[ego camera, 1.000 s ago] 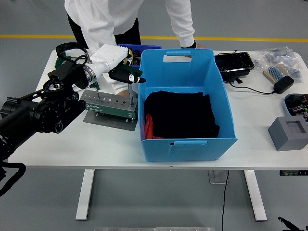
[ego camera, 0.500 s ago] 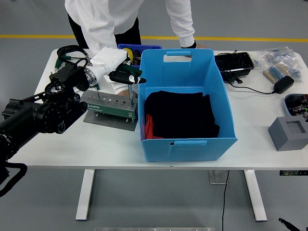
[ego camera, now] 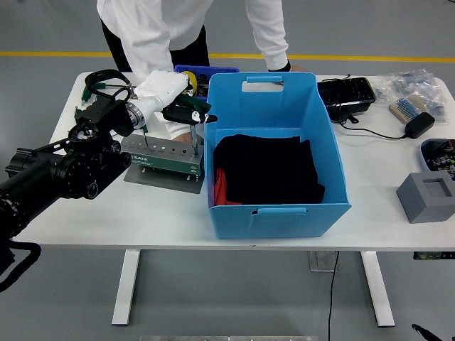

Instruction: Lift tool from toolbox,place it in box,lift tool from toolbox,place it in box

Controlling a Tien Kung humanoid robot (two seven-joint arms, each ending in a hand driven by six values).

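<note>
My left arm (ego camera: 50,174) enters from the left edge and reaches over the surface (ego camera: 106,213) toward the toolbox. My left hand (ego camera: 170,99), in white casing with black fingers (ego camera: 190,114), sits above the right end of the toolbox (ego camera: 162,156). The fingers are curled around the dark handle of a tool (ego camera: 193,135), whose thin metal shaft stands roughly upright with its lower end at the toolbox top; I cannot tell whether the tip is seated in a slot or just clear of it. The toolbox is a green slotted block on a grey base plate, lying near the left edge, just beside the left wall of the box (ego camera: 274,213). The box is blue, open-topped, at the middle of the surface, holding black fabric (ego camera: 266,167) with a red item (ego camera: 220,188) at its left side.

A person (ego camera: 185,28) in white stands at the far edge, one hand (ego camera: 281,66) resting there behind the box. Toward the right edge lie a black tray (ego camera: 346,92), a brush (ego camera: 403,108), a cabled black device (ego camera: 417,124) and a grey foam block (ego camera: 429,195).
</note>
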